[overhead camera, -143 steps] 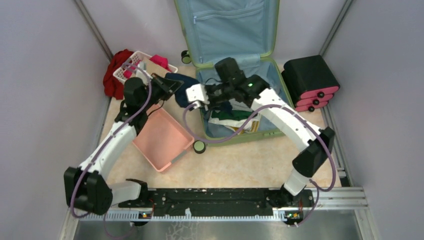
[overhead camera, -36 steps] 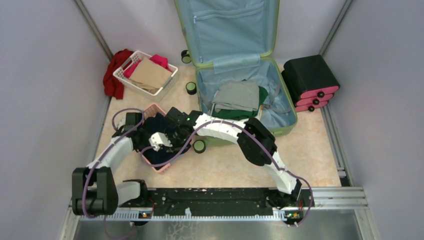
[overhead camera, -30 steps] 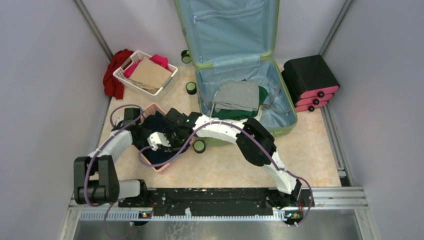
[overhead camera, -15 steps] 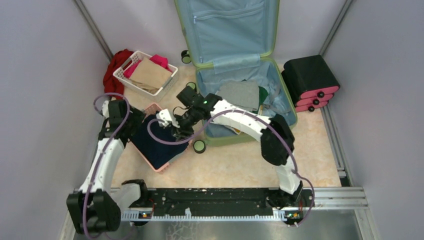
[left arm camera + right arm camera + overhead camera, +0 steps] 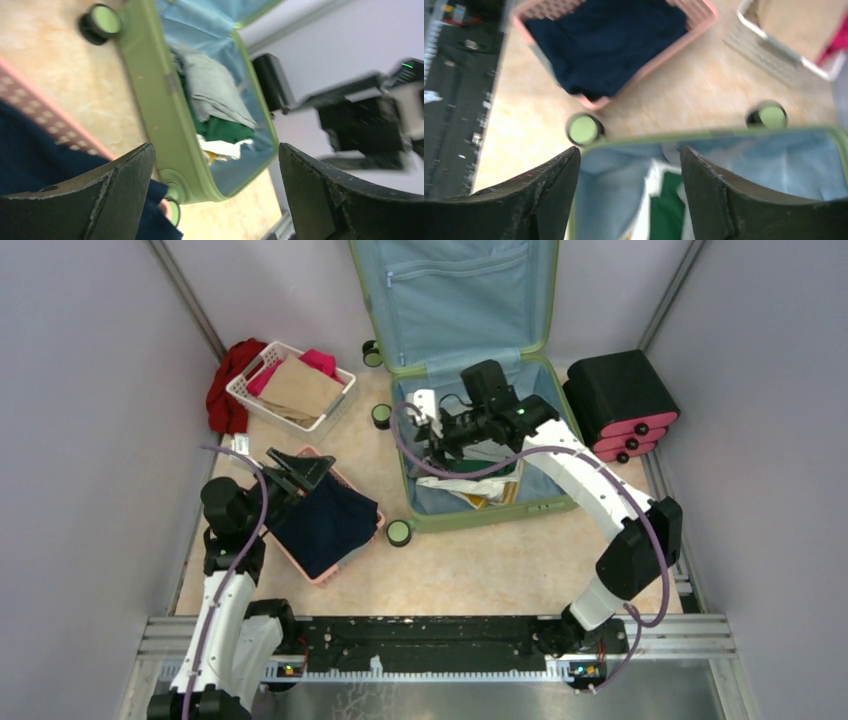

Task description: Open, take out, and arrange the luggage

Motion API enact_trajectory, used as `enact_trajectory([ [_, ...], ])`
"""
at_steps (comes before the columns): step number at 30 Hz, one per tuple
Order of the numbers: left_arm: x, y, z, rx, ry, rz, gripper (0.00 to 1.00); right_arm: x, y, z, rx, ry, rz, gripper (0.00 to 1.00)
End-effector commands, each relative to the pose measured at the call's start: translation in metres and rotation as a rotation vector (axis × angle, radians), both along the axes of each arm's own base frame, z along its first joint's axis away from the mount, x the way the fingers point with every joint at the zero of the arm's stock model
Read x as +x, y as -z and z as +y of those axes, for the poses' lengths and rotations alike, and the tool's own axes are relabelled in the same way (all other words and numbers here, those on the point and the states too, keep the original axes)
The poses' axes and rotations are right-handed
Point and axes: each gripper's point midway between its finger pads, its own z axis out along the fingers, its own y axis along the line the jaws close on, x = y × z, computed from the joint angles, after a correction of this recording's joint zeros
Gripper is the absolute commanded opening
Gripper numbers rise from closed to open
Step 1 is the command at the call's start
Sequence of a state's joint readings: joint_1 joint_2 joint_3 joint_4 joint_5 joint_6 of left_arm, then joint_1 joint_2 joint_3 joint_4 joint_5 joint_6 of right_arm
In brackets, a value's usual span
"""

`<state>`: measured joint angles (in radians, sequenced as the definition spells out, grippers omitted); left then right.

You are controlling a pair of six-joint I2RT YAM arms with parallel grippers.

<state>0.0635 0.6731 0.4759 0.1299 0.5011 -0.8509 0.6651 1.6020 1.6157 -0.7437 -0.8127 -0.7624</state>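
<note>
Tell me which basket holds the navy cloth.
The pink basket, the one nearer the arm bases, beside the luggage. The white basket farther back holds tan cloth instead.

A beige marbled tabletop is carrying the open sage-green luggage, a pink basket, a white basket, a red cloth and stacked black-and-pink cases, all sitting directly on it.

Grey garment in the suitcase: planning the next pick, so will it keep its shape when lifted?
Probably floppy: the grey garment drapes in soft folds over the green clothing. Likely light, and it may unfold, since it lies loosely stacked in the luggage.
</note>
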Motion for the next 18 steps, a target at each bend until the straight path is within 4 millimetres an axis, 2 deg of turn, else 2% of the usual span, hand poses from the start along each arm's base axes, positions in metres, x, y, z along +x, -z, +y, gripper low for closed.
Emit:
enact_trajectory([
  [1, -0.027, -0.040, -0.038, -0.071, 0.295, -0.184, 0.99, 0.053, -0.001, -0.038, 0.000, 0.228, -0.086, 0.77],
  [4, -0.030, -0.034, -0.049, -0.116, 0.387, -0.135, 0.98, 0.080, 0.019, -0.054, -0.058, 0.335, -0.153, 0.85],
  [7, -0.032, -0.026, -0.054, -0.138, 0.414, -0.100, 0.97, 0.097, 0.036, -0.061, -0.113, 0.385, -0.193, 0.88],
  [11, -0.033, -0.019, -0.054, -0.144, 0.399, -0.089, 0.97, 0.115, 0.061, -0.063, -0.182, 0.416, -0.192, 0.88],
  [18, -0.038, -0.005, -0.053, -0.159, 0.385, -0.059, 0.97, 0.133, 0.086, -0.058, -0.240, 0.411, -0.177, 0.87],
])
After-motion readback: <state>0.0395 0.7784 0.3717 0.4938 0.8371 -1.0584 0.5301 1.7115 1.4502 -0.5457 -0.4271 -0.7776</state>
